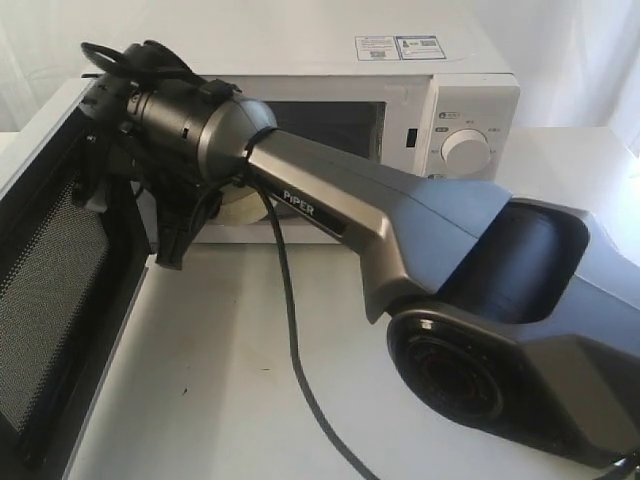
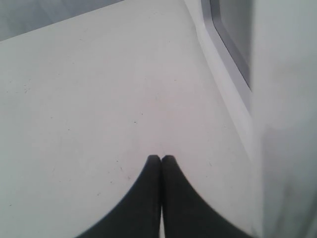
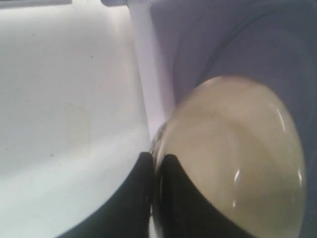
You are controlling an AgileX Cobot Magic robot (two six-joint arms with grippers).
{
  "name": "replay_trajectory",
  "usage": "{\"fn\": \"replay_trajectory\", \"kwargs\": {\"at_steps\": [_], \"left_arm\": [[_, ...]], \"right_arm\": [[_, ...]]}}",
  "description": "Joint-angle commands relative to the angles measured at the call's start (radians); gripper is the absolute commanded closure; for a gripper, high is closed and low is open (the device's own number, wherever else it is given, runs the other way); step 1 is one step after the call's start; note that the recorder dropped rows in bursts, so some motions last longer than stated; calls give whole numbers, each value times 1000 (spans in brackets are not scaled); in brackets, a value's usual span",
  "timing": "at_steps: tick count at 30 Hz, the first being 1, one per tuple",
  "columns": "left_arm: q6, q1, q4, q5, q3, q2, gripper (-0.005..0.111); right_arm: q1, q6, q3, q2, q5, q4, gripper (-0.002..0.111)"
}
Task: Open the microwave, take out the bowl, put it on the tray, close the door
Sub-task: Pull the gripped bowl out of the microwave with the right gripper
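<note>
The white microwave (image 1: 455, 95) stands at the back of the table. Its door (image 1: 55, 300) is swung open at the left, black mesh inner face showing. My right arm reaches across to the microwave's open mouth. In the right wrist view my right gripper (image 3: 157, 157) is shut on the rim of the cream-white bowl (image 3: 237, 158), one finger inside and one outside. My left gripper (image 2: 161, 157) is shut with nothing in it, well above the white table beside a white panel with a dark window (image 2: 233, 39). The tray is out of view.
The right arm's long grey body (image 1: 400, 215) and its black cable (image 1: 295, 350) cross the white table (image 1: 220, 400) in front of the microwave. The open door stands along the table's left side.
</note>
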Motion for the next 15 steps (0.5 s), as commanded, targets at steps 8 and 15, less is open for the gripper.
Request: {"fn": "replay_trajectory", "kwargs": {"at_steps": [8, 15], "left_arm": [[-5, -4, -5, 0, -4, -2, 107], [-5, -4, -5, 0, -4, -2, 107]], "right_arm": [[9, 123, 16, -26, 1, -82, 108], [9, 186, 16, -83, 1, -75, 108]]}}
